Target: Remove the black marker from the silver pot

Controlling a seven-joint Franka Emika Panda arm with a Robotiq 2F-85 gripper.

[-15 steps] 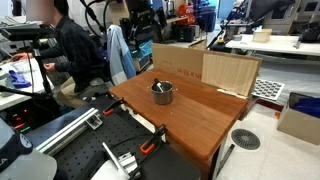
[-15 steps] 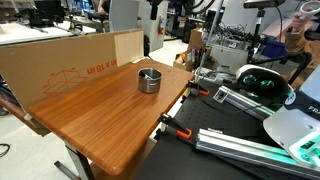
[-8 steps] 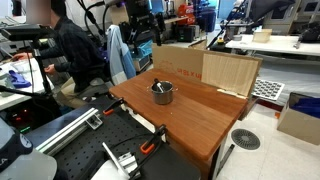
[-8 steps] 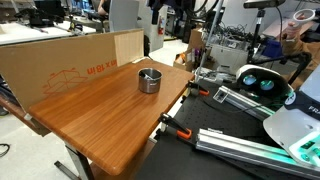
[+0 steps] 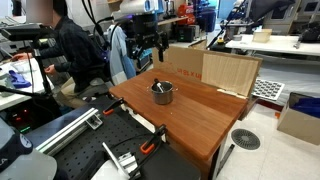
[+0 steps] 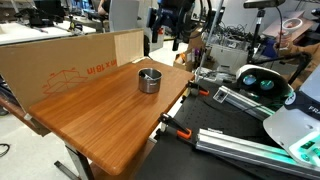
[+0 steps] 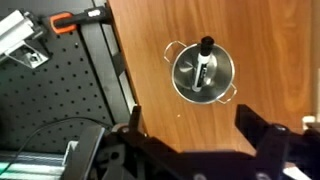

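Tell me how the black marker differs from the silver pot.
The black marker is a thin white stick with a black cap; the silver pot is round and shiny. The marker lies inside, one end at the rim; the pot stands upright on the wooden table, holding it. Both look small against that table.

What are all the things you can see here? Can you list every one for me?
Table: one, brown wood, in the middle of the scene.
Silver pot: one, shiny steel, standing on the table.
Black marker: one, white with a black cap, lying inside the silver pot with one end up at the rim.
Cardboard sheets: at least two, light brown, standing along one edge of the table.
Clamps: at least two, orange and black, beside the table's edge.
Person: one, in dark clothes, sitting beyond the table.
Pincer: one, black, up in the air over the table, open and holding nothing.
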